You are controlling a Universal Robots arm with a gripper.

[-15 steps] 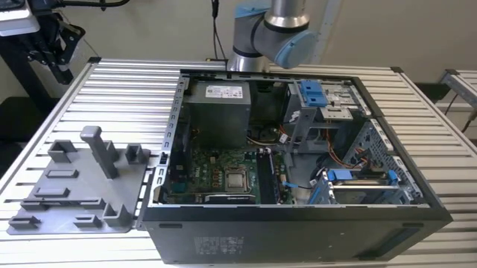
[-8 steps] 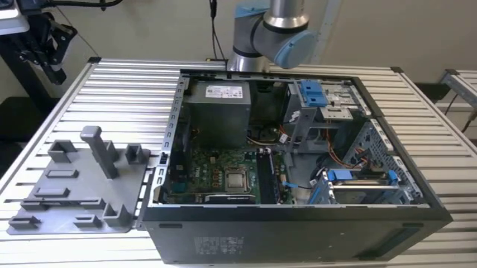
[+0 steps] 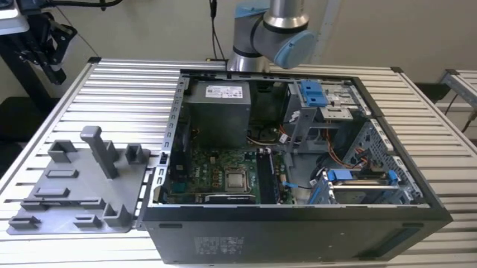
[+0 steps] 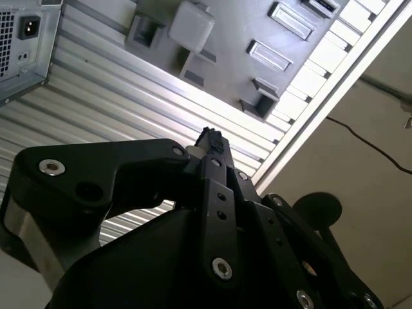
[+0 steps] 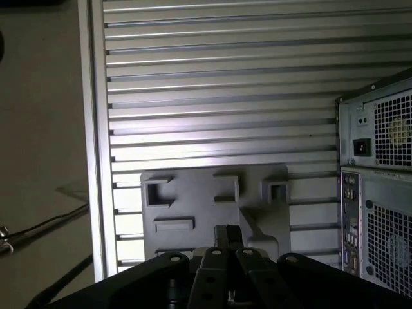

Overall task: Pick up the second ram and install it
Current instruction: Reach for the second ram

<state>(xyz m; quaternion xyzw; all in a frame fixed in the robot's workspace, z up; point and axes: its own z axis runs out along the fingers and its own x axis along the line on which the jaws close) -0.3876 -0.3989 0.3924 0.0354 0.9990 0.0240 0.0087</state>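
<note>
The black gripper (image 4: 209,137) hangs above the grey moulded plastic holder tray (image 5: 193,199), its fingers drawn narrow together with nothing to be made out between them. The second ram (image 3: 265,177), a dark thin stick, seems to stand between two blocks of the holder tray beside the open black computer case (image 3: 298,234), well apart from the fingers. I judge that seating it well needs level, even pressure at both ends.

In the exterior view, bare table (image 3: 127,84) lies open at upper left and far right. The holder plate (image 3: 75,195), lower left, raises a post (image 3: 100,151) and blocks (image 3: 62,149). Inside the case (image 3: 298,240), the power supply (image 3: 216,111) and drive cages (image 3: 316,106) crowd the board (image 3: 212,173), leaving a central gap.
</note>
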